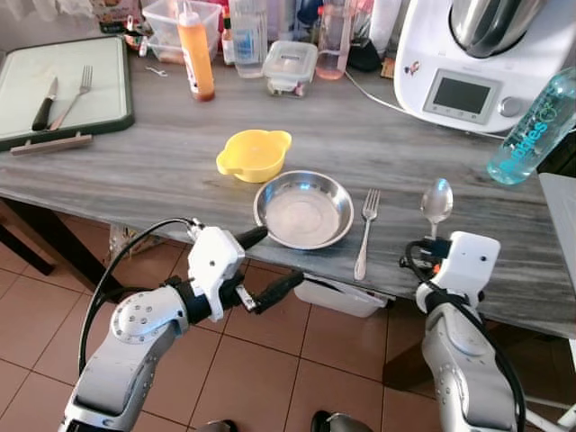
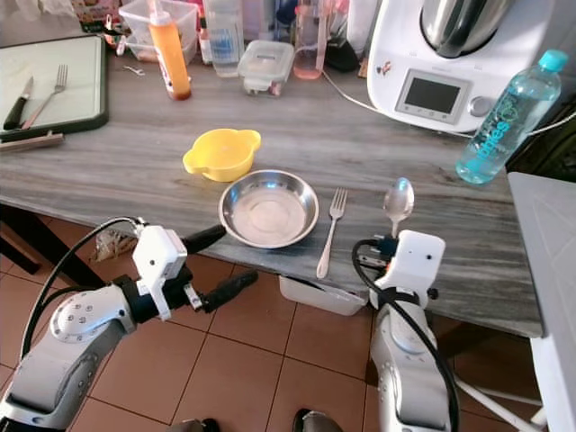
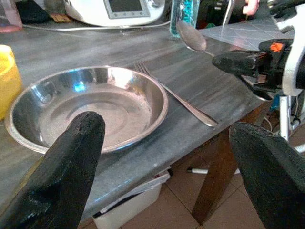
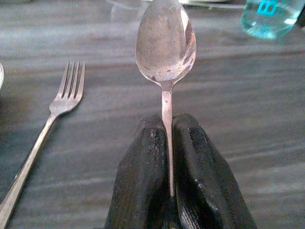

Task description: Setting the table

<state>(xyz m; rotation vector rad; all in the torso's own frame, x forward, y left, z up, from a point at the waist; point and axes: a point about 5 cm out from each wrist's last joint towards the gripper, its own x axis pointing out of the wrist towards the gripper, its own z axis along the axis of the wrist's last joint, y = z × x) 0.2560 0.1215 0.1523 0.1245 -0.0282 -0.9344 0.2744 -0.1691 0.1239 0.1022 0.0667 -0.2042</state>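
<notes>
Two forks: one [image 1: 365,232] beside the plate [image 1: 303,209], one [image 1: 74,96] on the tray [image 1: 63,90]. One spoon [image 1: 436,203], one knife [image 1: 44,103], one yellow bowl [image 1: 255,154]. One blue bottle [image 1: 534,129], one orange bottle [image 1: 196,54].

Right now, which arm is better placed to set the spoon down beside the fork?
The right. The right gripper is already shut on the spoon, holding it just right of the fork. The left gripper is open and empty, just past the table edge near the metal plate.
</notes>
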